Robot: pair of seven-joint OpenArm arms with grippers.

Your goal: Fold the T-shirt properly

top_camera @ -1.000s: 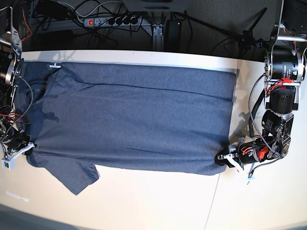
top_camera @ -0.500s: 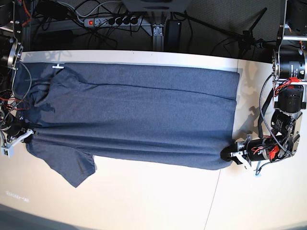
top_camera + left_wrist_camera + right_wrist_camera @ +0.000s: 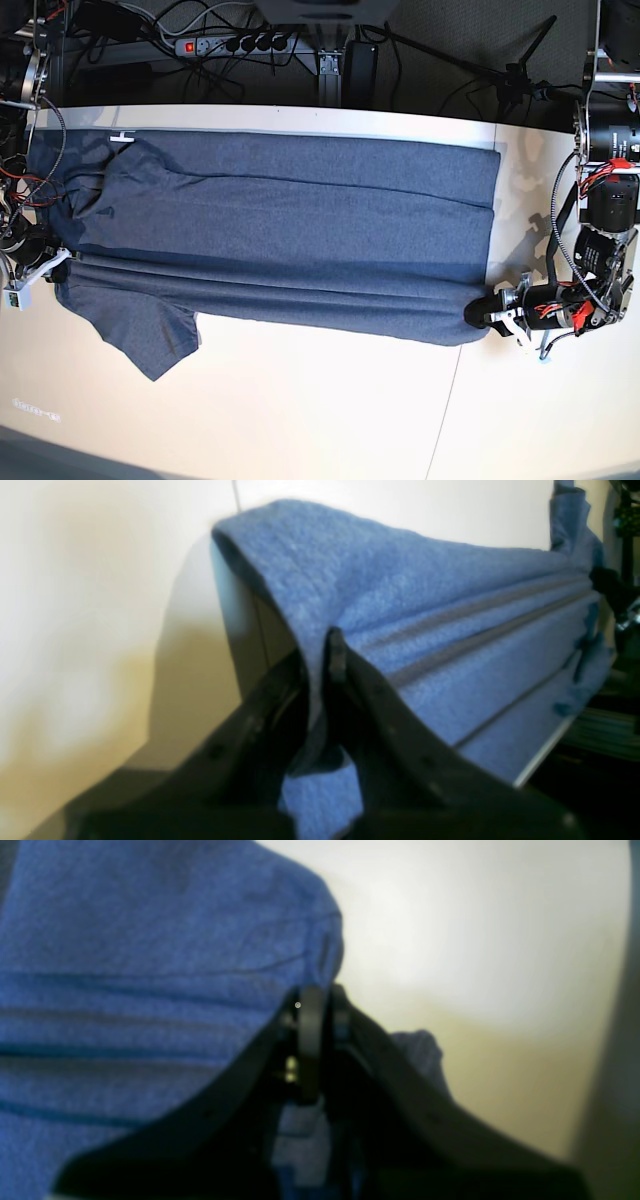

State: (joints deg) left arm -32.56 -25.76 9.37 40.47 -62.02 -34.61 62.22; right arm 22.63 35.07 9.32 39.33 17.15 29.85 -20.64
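Both hands, left hand and right hand, were clamped on the T-shirt near its left and right edges. Since a second earlier, its near long edge had been drawn taut and lifted off the surface, so a lengthwise fold was judged underway.

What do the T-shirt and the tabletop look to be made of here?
T-shirt: soft knit, probably cotton jersey; heathered blue-grey, fuzzy texture close up, drapes and creases in long folds.
Tabletop: smooth, hard, cream-white board, likely laminate; matte with soft glare and a thin seam line.

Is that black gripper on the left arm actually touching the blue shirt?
Touching. The left wrist view shows the left gripper shut on a fold of the T-shirt, cloth pinched between its tips.
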